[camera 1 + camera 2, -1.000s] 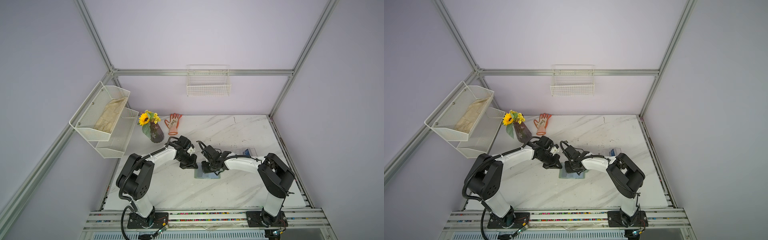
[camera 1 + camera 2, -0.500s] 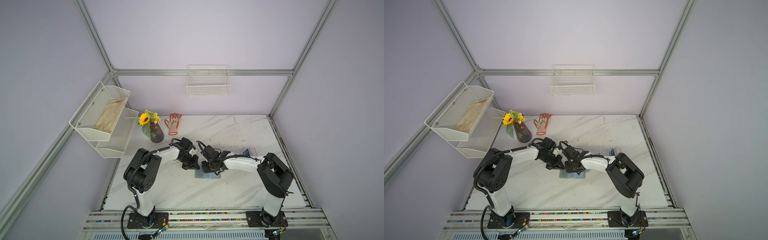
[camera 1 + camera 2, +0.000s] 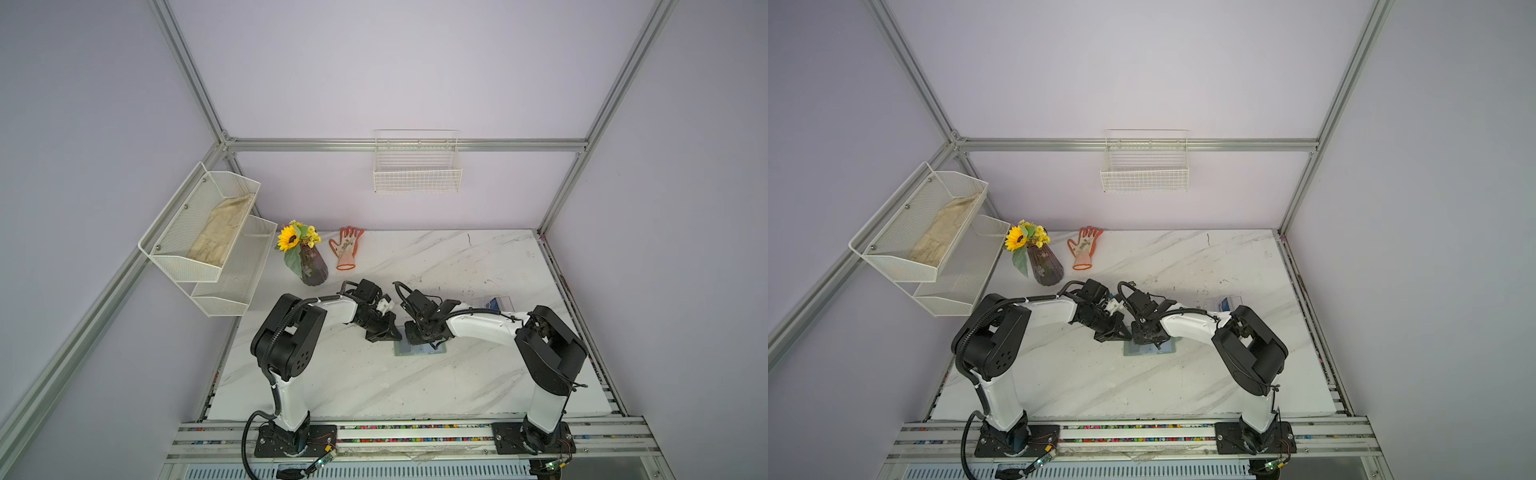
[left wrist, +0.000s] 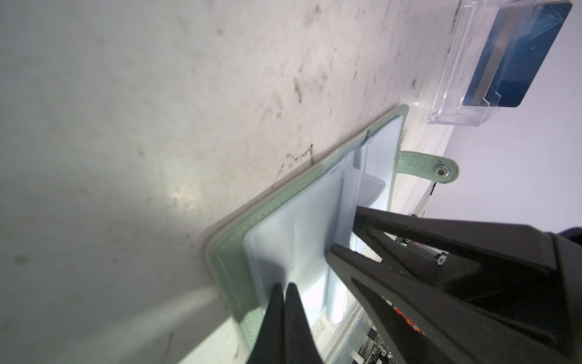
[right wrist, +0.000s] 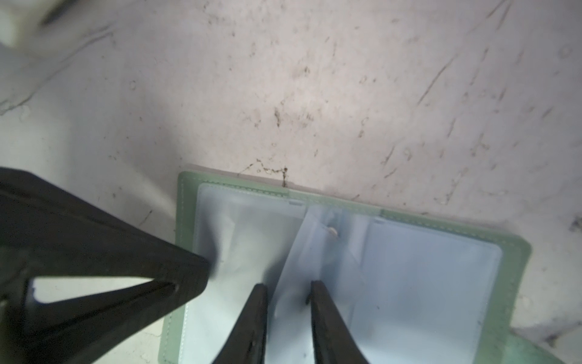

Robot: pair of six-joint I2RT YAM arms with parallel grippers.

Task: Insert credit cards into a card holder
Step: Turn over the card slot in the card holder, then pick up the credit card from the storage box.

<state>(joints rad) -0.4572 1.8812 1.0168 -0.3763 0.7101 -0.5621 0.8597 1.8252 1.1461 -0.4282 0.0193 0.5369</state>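
Lying open on the table [image 3: 374, 382], the card holder [image 4: 230, 261] has the left fingers [image 4: 274, 315] pressed together against a clear sleeve [image 4: 289, 245], the right fingers [image 5: 256, 315] spread astride a raised sleeve leaf [image 5: 293, 252]; a blue credit card [image 4: 516, 53] stands in a clear box [image 4: 447, 94].

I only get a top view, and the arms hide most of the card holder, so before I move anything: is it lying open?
Observer: Yes. The right wrist view shows the card holder spread open on the table, clear sleeves facing up.
Operator: Is either gripper holding a card?
Observer: No. The left gripper is shut with nothing in it, its tips down on one sleeve.
Operator: And the right one?
Observer: The right gripper is open, one finger on each side of a loose sleeve leaf that rises from the middle fold, not pinching it.
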